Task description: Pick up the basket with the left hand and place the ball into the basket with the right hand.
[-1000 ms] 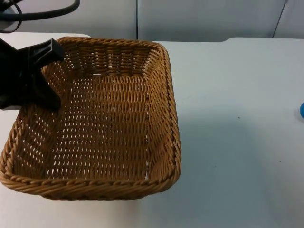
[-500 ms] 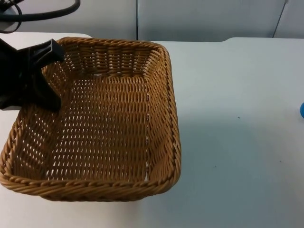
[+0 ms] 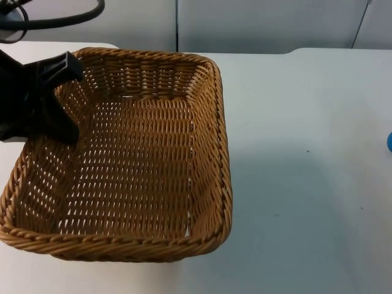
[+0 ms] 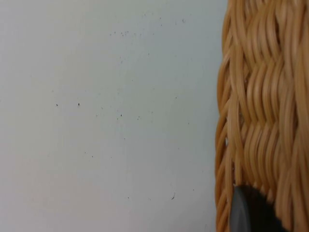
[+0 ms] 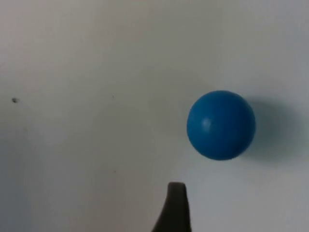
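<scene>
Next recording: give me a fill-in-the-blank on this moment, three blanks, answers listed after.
1. The left gripper grips the rim of the wicker ____.
2. The ball lying on the white table is ____ in colour.
3. The basket holds ____ so far; the ball is still outside it.

Missing words: basket; blue; nothing

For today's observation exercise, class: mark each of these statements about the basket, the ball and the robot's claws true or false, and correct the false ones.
1. The left claw grips the basket at its rim. True.
2. The ball is red. False: it is blue.
3. The ball lies inside the basket. False: the basket holds nothing, and the ball rests on the white table, well apart from it.
4. The right claw holds the ball. False: in the right wrist view the ball lies free on the table, beyond the black fingertip.
5. The basket is woven wicker. True.
</scene>
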Controlling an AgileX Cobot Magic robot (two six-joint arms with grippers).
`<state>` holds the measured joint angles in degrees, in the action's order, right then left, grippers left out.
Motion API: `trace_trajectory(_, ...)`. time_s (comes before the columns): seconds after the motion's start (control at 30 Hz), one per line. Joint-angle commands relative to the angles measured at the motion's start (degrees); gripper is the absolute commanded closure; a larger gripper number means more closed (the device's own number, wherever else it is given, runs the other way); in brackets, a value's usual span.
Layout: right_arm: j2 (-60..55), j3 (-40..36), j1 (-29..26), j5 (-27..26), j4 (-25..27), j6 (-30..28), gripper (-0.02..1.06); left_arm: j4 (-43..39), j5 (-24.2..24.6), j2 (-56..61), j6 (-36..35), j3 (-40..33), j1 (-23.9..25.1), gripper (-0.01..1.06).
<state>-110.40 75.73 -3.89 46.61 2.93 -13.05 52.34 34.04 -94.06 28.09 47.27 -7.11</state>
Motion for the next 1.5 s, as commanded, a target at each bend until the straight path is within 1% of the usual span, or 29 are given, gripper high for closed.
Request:
trace_trajectory(0.0, -1.3, 0.6, -0.2, -1.8, 0.1, -0.5, 0.35, 1.3, 0.8, 0.8, 0.0, 0.0, 0.1, 1.05)
trace_trajectory(0.1, -3.2, 0.6, -0.2, -3.0, 0.1, -0.7, 0.35, 1.3, 0.8, 0.8, 0.0, 0.0, 0.1, 1.05)
trace_trajectory(0.13, -4.5, 0.6, -0.2, -4.2, 0.1, -0.7, 0.33, 1.3, 0.8, 0.8, 0.0, 0.0, 0.1, 1.05)
trace_trajectory(0.2, -5.0, 0.6, -0.2, -4.6, 0.1, -0.7, 0.33, 1.3, 0.8, 0.8, 0.0, 0.0, 0.1, 1.05)
trace_trajectory(0.23, -6.0, 0.6, -0.2, -6.2, 0.1, -0.8, 0.31, 1.3, 0.8, 0.8, 0.0, 0.0, 0.1, 1.05)
trace_trajectory(0.33, -8.2, 0.9, -0.2, -8.1, 0.4, -0.8, 0.31, 1.3, 0.8, 0.8, 0.0, 0.0, 0.1, 1.05)
trace_trajectory(0.53, -11.5, 3.3, -0.2, -8.0, 0.5, -0.8, 0.31, 1.4, 0.8, 0.8, 0.0, 0.0, 0.1, 1.05)
trace_trajectory(0.6, -13.2, 4.9, -0.2, -7.6, 2.1, -1.0, 0.32, 1.5, 0.7, 0.8, 0.0, 0.0, 0.1, 1.05)
trace_trajectory(0.73, -14.2, 5.2, -0.1, -7.9, 2.5, -1.0, 0.32, 1.5, 0.4, 0.8, 0.0, 0.0, 0.1, 1.05)
trace_trajectory(0.83, -14.5, 5.2, -0.1, -7.9, 2.9, -1.0, 0.37, 1.5, 0.1, 0.8, 0.0, 0.0, 0.1, 1.05)
trace_trajectory(0.9, -14.5, 5.2, -0.1, -8.0, 2.9, -1.0, 0.38, 1.5, 0.1, 0.8, 0.0, 0.0, 0.1, 1.05)
trace_trajectory(0.97, -14.5, 5.2, -0.1, -7.7, 2.9, -1.0, 0.43, 1.5, 0.1, 0.8, 0.0, 0.0, 0.1, 1.05)
trace_trajectory(1.0, -14.5, 5.2, -0.1, -7.7, 2.9, -1.0, 0.48, 1.5, 0.1, 0.8, 0.0, 0.0, 0.1, 1.05)
trace_trajectory(1.03, -14.5, 5.2, -0.1, -7.7, 2.9, -1.0, 0.48, 1.5, 0.1, 0.8, 0.0, 0.0, 0.1, 1.05)
trace_trajectory(1.17, -14.5, 5.2, -0.1, -7.6, 2.9, -0.7, 0.66, 1.5, 0.0, 0.8, 0.0, 0.0, 0.1, 1.05)
trace_trajectory(1.2, -14.5, 5.2, -0.1, -7.6, 2.9, -0.7, 0.66, 1.5, 0.0, 0.8, 0.0, 0.0, 0.1, 1.05)
trace_trajectory(1.33, -14.5, 5.2, -0.1, -7.6, 2.9, -0.7, 0.89, 1.5, 0.1, 0.8, 0.0, 0.0, 0.1, 1.05)
trace_trajectory(1.37, -14.5, 5.2, -0.1, -7.6, 2.9, -0.7, 0.89, 1.5, 0.1, 0.8, 0.0, 0.0, 0.1, 1.05)
trace_trajectory(1.4, -14.5, 5.2, -0.1, -7.6, 2.9, -0.7, 1.00, 1.5, 0.1, 0.8, 0.0, 0.0, 0.1, 1.05)
trace_trajectory(1.43, -14.4, 5.2, -0.1, -7.3, 2.9, -0.7, 1.05, 1.5, 0.1, 0.8, 0.0, 0.0, 0.1, 1.05)
trace_trajectory(1.47, -14.2, 5.2, -0.1, -6.7, 2.9, -0.7, 1.05, 1.5, 0.1, 0.8, 0.0, 0.0, 0.1, 1.05)
